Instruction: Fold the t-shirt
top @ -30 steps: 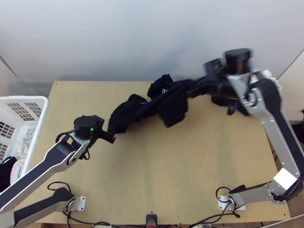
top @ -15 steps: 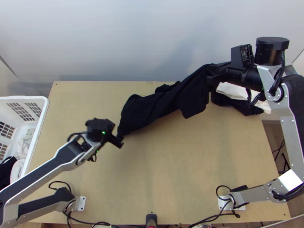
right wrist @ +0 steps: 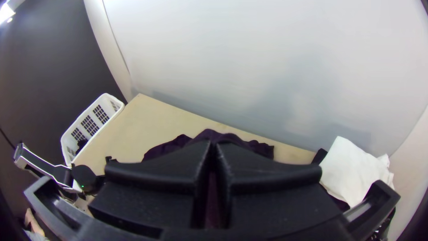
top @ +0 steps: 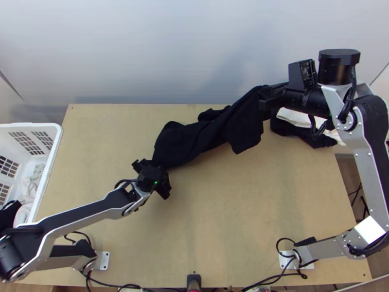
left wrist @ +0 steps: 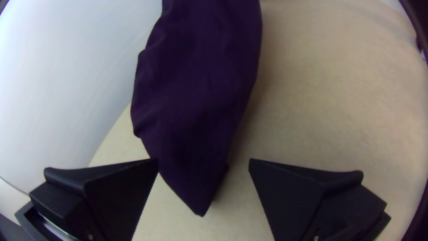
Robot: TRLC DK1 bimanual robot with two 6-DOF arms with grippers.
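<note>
T-shirt (top: 206,136) bunched slantwise over the desk (top: 219,209): my right claw (top: 265,97) clenches one end, my left claw (top: 152,178) gapes by the other.

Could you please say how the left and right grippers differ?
The left gripper is open, the dark t-shirt's end showing between its fingers; the right gripper is shut on the shirt. The left is over the table's left half, the right near its far edge. Both have black fingers.
</note>
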